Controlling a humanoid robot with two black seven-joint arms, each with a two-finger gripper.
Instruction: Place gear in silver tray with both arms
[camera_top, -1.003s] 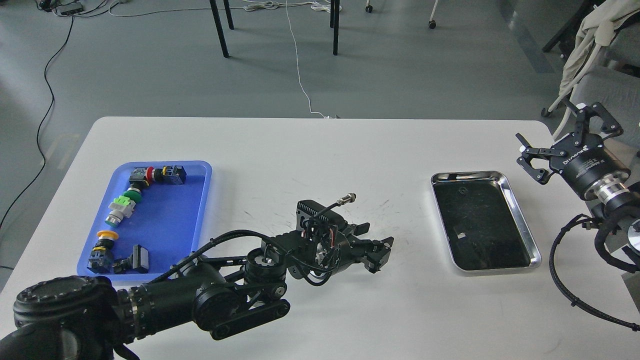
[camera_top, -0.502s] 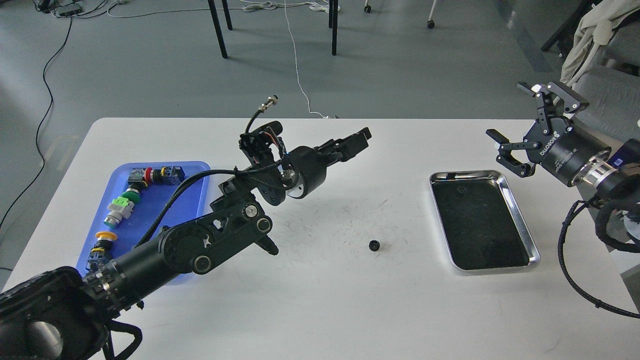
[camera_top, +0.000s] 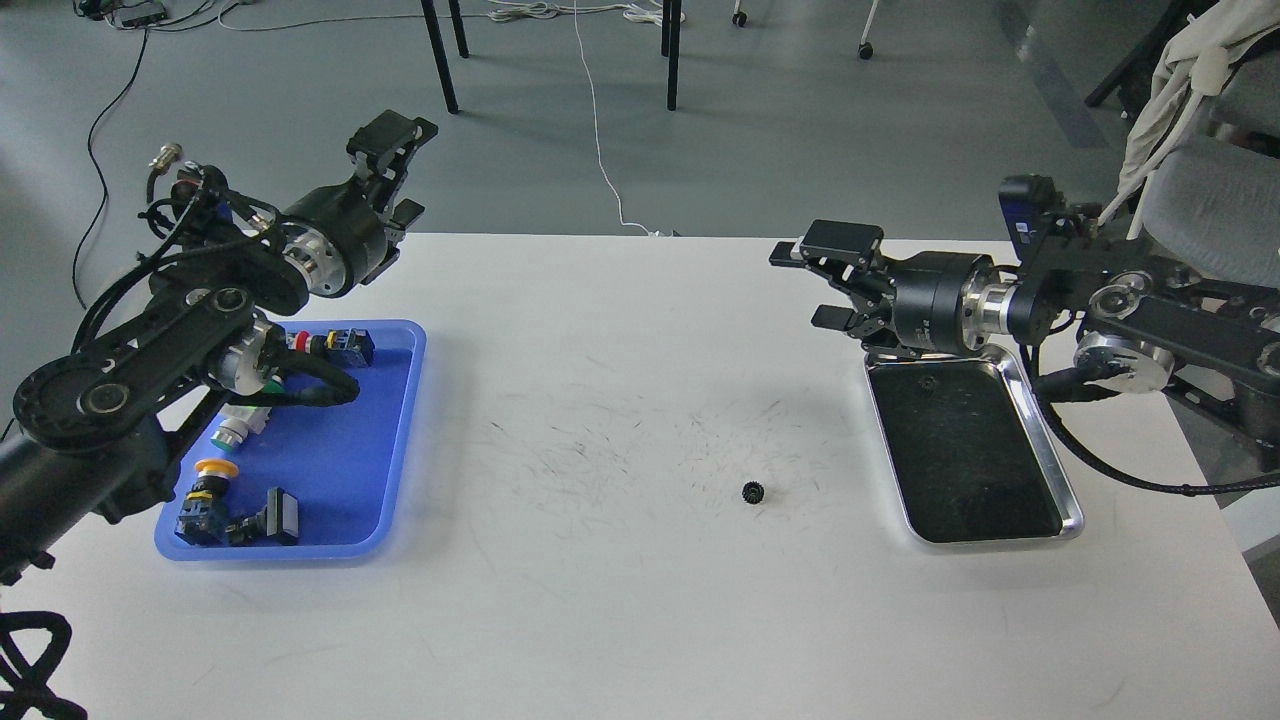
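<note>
Between the two grippers lay a wide stretch of bare, scuffed white tabletop. The left gripper was raised over the far left corner, at about ten o'clock from the tabletop's middle, its jaws spread apart with nothing between them and pointing away toward the floor beyond. The right gripper hung at about two o'clock, just above the far end of the silver tray, its jaws parted and empty, aimed toward the left. Behind each one, a silver wrist ring and black cables led back along the left arm and the right arm to the edges of the view.

The gear, small and black, sat on the tabletop at about three o'clock from the middle, apart from both grippers and left of the silver tray, not touching it. The tray's dark bottom held a small dark speck near its far end; what it was I could not tell.

At nine o'clock rested a blue tray holding several coloured push-button switches.
</note>
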